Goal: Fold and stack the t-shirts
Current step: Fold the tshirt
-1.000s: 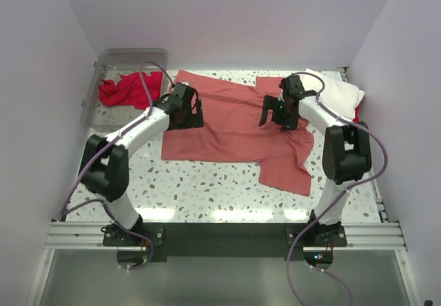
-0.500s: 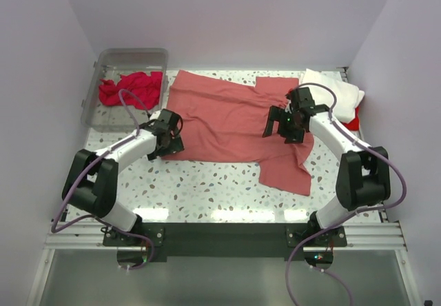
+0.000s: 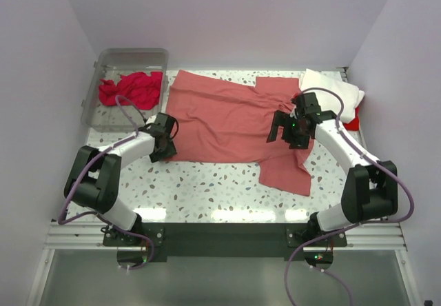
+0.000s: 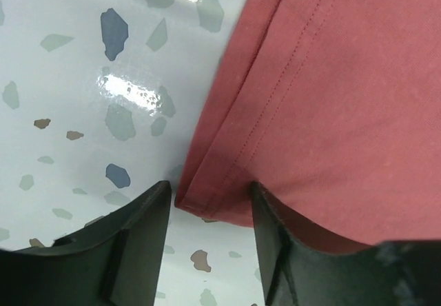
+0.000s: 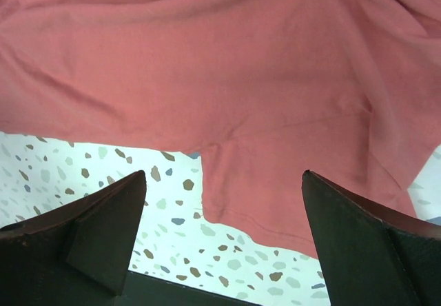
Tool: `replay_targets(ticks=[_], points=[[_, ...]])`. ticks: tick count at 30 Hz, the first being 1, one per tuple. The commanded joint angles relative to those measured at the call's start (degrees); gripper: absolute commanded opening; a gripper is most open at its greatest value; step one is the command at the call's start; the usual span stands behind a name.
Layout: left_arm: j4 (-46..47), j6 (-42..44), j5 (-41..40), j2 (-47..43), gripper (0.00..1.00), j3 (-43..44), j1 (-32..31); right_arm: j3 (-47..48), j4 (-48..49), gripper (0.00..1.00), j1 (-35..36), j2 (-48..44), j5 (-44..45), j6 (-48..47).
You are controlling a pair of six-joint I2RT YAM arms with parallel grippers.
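Note:
The large faded coral-red t-shirt (image 3: 227,120) lies spread flat across the table's middle. My left gripper (image 3: 162,149) is low at its near left corner, jaws part open around the hem corner (image 4: 207,196), which lies between the fingers. My right gripper (image 3: 289,132) hovers wide open above the shirt's right side, over the sleeve (image 5: 275,147). A white t-shirt (image 3: 337,92) lies at the back right with a bright red one (image 3: 354,121) showing under its edge. A crimson t-shirt (image 3: 131,89) lies crumpled in the bin.
A clear plastic bin (image 3: 103,61) stands at the back left. Bare terrazzo table (image 3: 207,189) runs along the front. Walls close in the back and both sides.
My left gripper has moved from on top of the shirt's left part down to its near left corner. My right gripper has shifted slightly right and nearer. The shirt's left edge still lies flat.

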Motion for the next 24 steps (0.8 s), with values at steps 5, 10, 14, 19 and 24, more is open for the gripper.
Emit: replay_targets(ticks=[5,10,14,19,24], points=[[2.0,-0.87,0.09,-0.23,0.48,-1.2,0.57,-2.25,-4.12,0.98,-2.72,-6.21,2.33,0.67],[1.21,-0.61,0.0,-1.37,0.49,-2.08,0.92,-4.71,-6.93,0.99,-3.51,-8.59,3.74,1.63],[1.21,-0.87,0.97,-2.87,0.53,-2.78,1.01,-7.52,-8.95,0.99,-3.51,-10.96,5.23,3.74],[0.77,-0.79,1.06,-4.1,0.56,-3.13,1.1,-11.3,-11.33,0.99,-3.43,-13.86,6.81,5.24],[0.5,-1.31,0.27,-6.03,0.54,-4.19,1.45,-13.5,-11.94,0.99,-3.43,-15.36,7.08,6.47]])
